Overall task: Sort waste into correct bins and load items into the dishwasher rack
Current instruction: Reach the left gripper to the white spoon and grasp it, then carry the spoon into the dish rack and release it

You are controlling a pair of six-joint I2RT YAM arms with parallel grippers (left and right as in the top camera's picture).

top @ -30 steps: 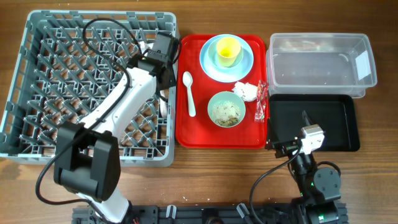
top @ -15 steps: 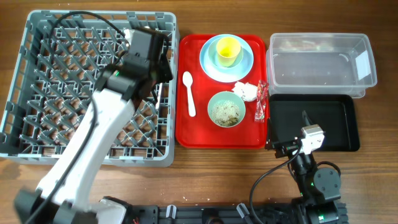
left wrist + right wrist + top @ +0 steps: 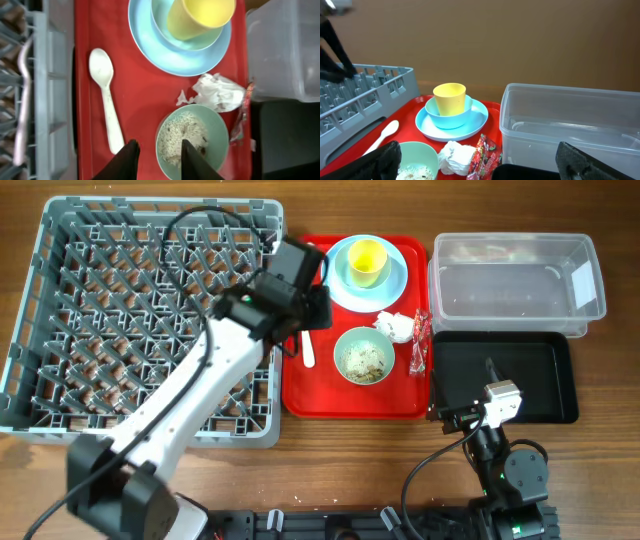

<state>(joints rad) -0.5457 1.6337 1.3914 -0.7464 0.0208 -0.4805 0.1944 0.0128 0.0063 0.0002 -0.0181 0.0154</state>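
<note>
Overhead: left end effector (image 3: 303, 308) hovered above left strip of red tray (image 3: 350, 402), likely lined up for spoon (image 3: 309, 355); dishwasher rack (image 3: 60, 405) alongside on counter (image 3: 330, 470) | Left wrist: fingers (image 3: 126, 161) parted, empty, over spoon handle; rice bowl (image 3: 192, 142) crowded close right | Right wrist: right end effector (image 3: 485, 161) gaped idle, facing clear tub (image 3: 570, 125); napkin (image 3: 455, 155), wrapper (image 3: 482, 150) untouched on tray.

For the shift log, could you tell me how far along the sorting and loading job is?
Early. Done: a pale utensil, probably the fork, lies in the rack. In hand: nothing; the left gripper hovers open beside the spoon, the right gripper is open too. Remaining: spoon, plate, cup and bowl of rice, plus napkin and wrapper, all on the red tray; clear tub and black tray look empty.
</note>
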